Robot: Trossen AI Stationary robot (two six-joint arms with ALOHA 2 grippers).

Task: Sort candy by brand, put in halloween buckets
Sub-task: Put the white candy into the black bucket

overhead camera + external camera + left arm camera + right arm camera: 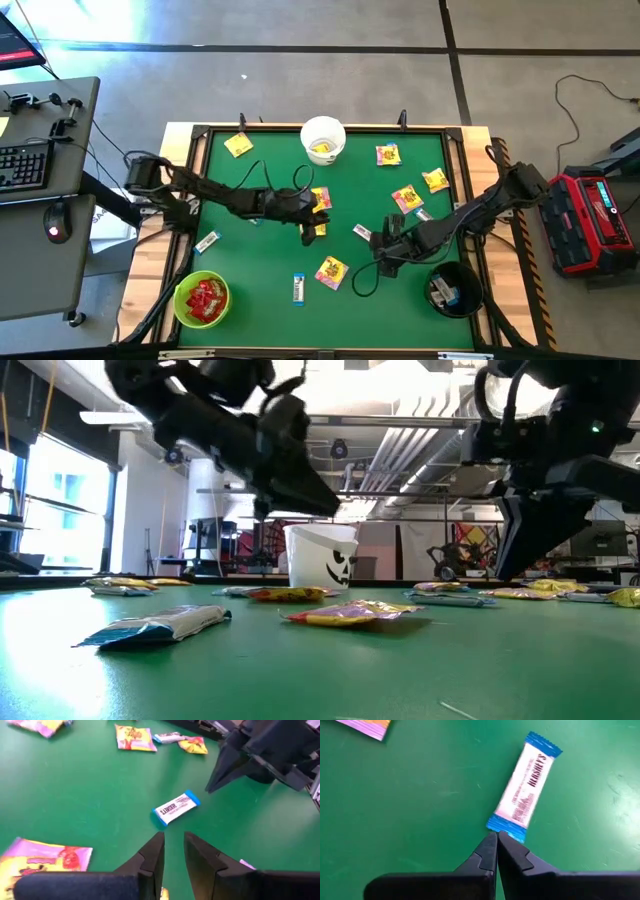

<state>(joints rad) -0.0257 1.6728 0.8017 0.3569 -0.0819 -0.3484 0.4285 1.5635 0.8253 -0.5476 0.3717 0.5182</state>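
Across the green table [260, 270] we see three buckets: the white bucket [323, 139] at the far edge with yellow packets inside, the lime green bucket [201, 300] at the near left corner filled with red packets, and the black bucket [452, 290] at the near right corner holding white-and-blue bars. Loose candy lies scattered between them, mostly yellow packets such as one [331, 271] near the middle, plus a white-and-blue bar [299, 288] toward the near edge.

Our left gripper [312, 222] hovers mid-table over a yellow packet [320, 199]; its fingers [150, 862] stand a narrow gap apart, and we cannot tell whether anything is pinched between them. Our right gripper [385, 250] is fully closed and holds nothing, its tips just beside the end of a white-and-blue bar [526, 786].

We judge these pieces light, thin and crinkly, with slick wrappers that slide on the felt. A flat bar is best pinched across its narrow width near the middle, pressing down so the fingers catch its edges.
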